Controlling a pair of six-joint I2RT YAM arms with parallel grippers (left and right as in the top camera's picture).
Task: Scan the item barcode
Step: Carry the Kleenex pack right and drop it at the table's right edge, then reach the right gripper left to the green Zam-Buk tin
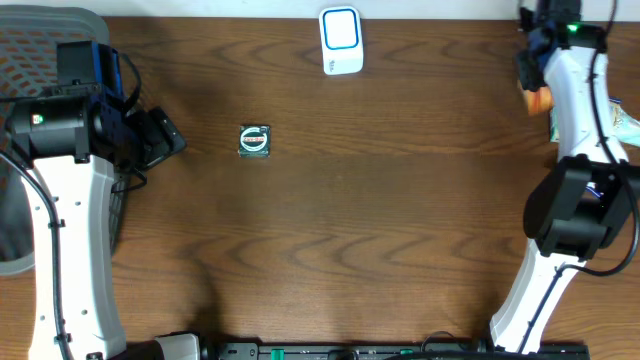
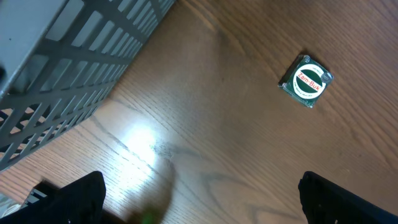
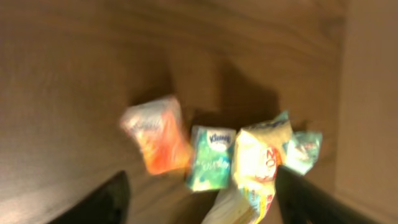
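Note:
A small green-and-white Zam-Buk tin (image 1: pixel 255 140) lies flat on the wooden table, left of centre; it also shows in the left wrist view, upper right (image 2: pixel 305 81). My left gripper (image 1: pixel 170 135) hovers to its left, open and empty (image 2: pixel 199 193). A white scanner with a blue frame (image 1: pixel 340 40) stands at the table's far edge. At the far right my right gripper (image 1: pixel 533 68) is open (image 3: pixel 202 199) above a pile of packets: an orange one (image 3: pixel 155 140), a teal Kleenex pack (image 3: pixel 210 157) and a yellow one (image 3: pixel 261 155). Nothing sits between its fingers.
A grey mesh basket (image 1: pixel 40 40) stands at the left edge, close beside my left arm (image 2: pixel 62 62). The orange packet (image 1: pixel 540 98) and more wrappers (image 1: pixel 625 125) lie at the right edge by the right gripper.

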